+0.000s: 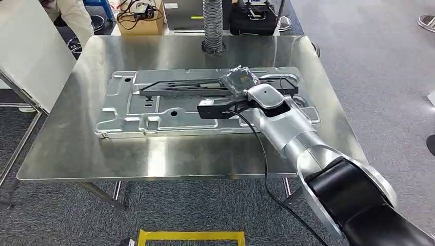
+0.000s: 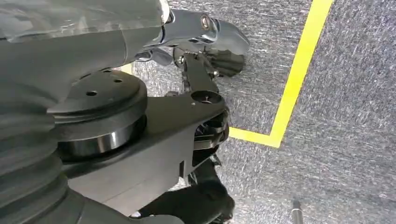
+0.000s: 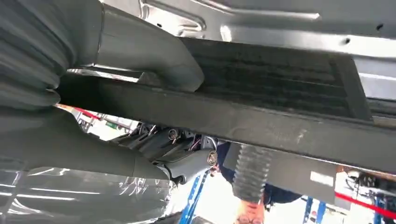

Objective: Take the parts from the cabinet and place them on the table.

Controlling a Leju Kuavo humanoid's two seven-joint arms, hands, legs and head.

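Observation:
A long black part (image 1: 205,87) lies along the top of a large silver stamped panel (image 1: 154,115) on the steel table (image 1: 92,148). My right hand (image 1: 239,80) grips the black part near its right end, with the arm reaching in from the lower right. In the right wrist view the thick grey thumb (image 3: 154,56) presses on one side of the black part (image 3: 280,93) and the panel (image 3: 280,28) shows beyond it. My left hand (image 2: 187,140) hangs over the grey carpet, holding nothing.
A grey corrugated hose (image 1: 214,25) stands at the table's far edge, with a cardboard box (image 1: 141,18) and a black case (image 1: 254,20) behind. A white board (image 1: 31,51) leans at the left. A person (image 1: 72,15) stands at the far left. Yellow tape (image 1: 190,237) marks the floor.

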